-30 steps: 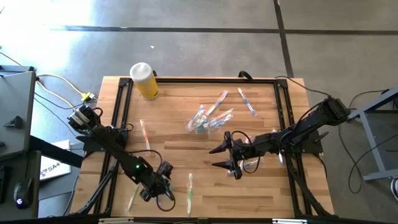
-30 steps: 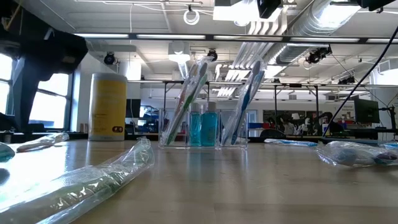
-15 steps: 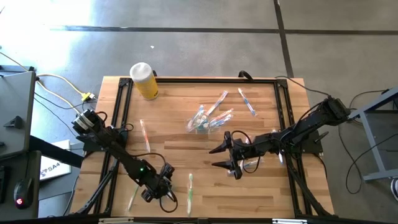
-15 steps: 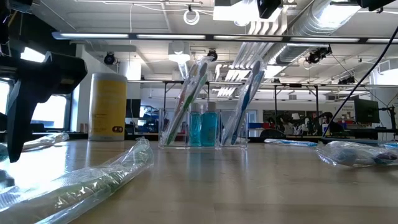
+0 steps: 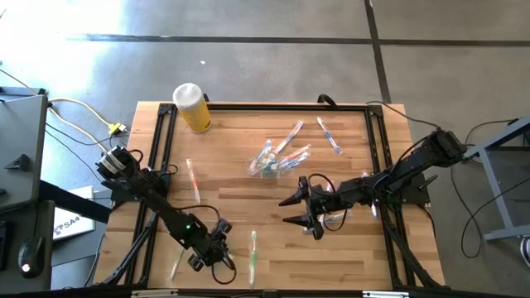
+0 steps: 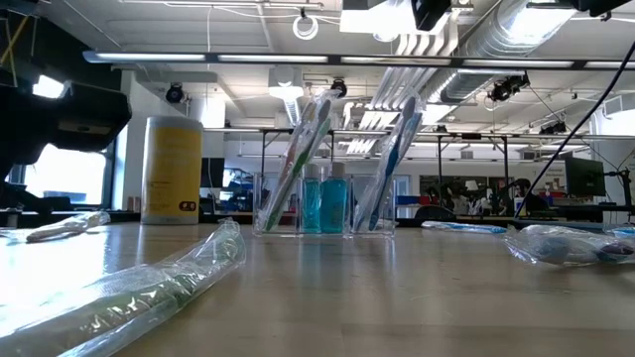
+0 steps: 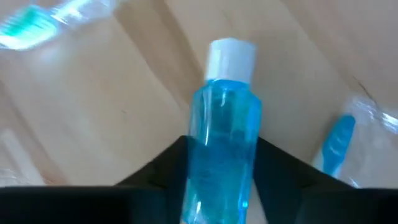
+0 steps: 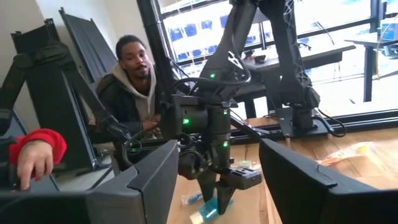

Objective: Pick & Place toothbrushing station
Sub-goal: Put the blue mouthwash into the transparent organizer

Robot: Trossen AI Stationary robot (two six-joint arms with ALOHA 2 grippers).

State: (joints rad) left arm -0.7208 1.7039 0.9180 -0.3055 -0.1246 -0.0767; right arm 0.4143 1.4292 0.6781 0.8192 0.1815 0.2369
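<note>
The left gripper (image 5: 205, 253), wide open a second ago at the table's (image 5: 273, 248) near edge, is now closing around a small blue bottle (image 7: 222, 137) with a white cap. The right gripper (image 5: 300, 209) hangs open near the clear container (image 5: 268, 162), unchanged.

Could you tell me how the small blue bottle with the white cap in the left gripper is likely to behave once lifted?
The small clear blue bottle with a white cap looks smooth and rounded, so it may slip or twist between the left gripper fingers. It lies sideways; if released it would probably roll. It seems liquid-filled, so likely heavy for its size.
</note>
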